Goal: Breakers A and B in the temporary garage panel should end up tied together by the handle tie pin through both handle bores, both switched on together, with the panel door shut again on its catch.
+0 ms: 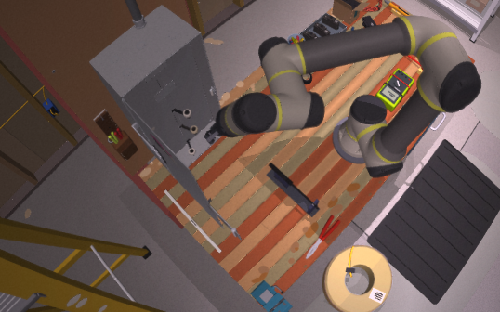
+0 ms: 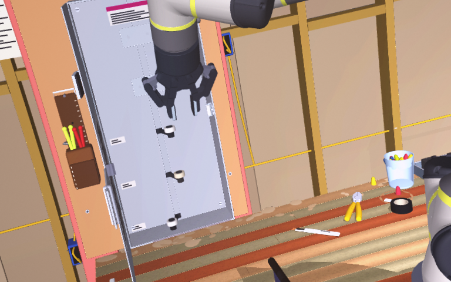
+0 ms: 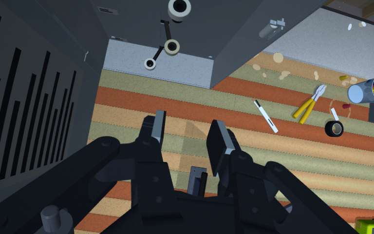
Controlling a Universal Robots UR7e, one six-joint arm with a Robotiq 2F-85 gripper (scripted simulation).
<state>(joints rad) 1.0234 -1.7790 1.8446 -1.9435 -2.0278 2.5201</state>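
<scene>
My gripper (image 2: 183,113) hangs just above the top breaker handle (image 2: 169,130) in the open grey panel, fingers pointing down, partly open and holding nothing. Two more handles with pale ring-shaped bores sit lower on the panel face: the middle one (image 2: 178,175) and the bottom one (image 2: 173,222). From the wrist camera the three bores line up below me (image 3: 179,7), (image 3: 171,47), (image 3: 149,64). The panel door (image 1: 186,185) stands swung open to the left. A thin white pen-like tool lies on the striped bench top, to the right of the panel.
A brown holder (image 2: 81,164) with yellow and red sticks hangs left of the panel. Yellow-handled pliers (image 2: 354,208), a black tape roll (image 2: 401,205) and a blue cup (image 2: 399,169) sit on the bench top at right. A black bar (image 1: 292,188) lies mid-bench.
</scene>
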